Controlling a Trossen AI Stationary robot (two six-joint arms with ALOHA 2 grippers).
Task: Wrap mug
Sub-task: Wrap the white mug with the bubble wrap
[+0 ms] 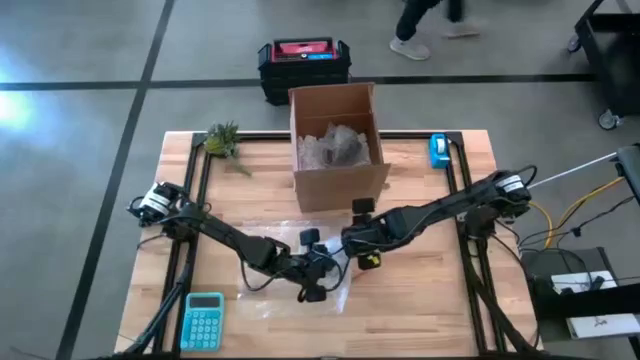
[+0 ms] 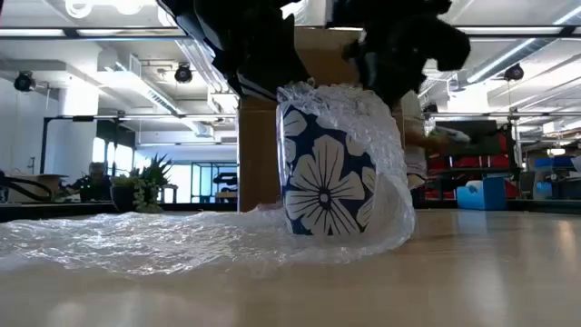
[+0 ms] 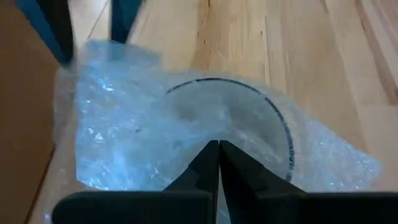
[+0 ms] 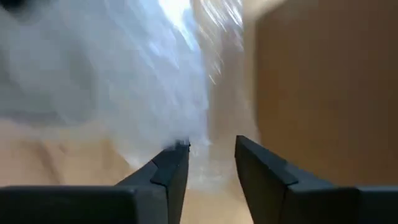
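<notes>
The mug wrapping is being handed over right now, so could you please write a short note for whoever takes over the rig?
Left hand: shut, fingers pinched together over the bubble wrap above the mug.
Right hand: open, empty, beside the wrap and close to the cardboard box.
Things: the blue floral mug stands upright at mid-table in front of the box; the wrap sheet lies flat under it and trails off to one side.
Done: wrap is pulled up over the mug's top and down one side.
Left: the long tail of wrap is loose on the table; the rest of the mug needs rolling in and closing.
</notes>
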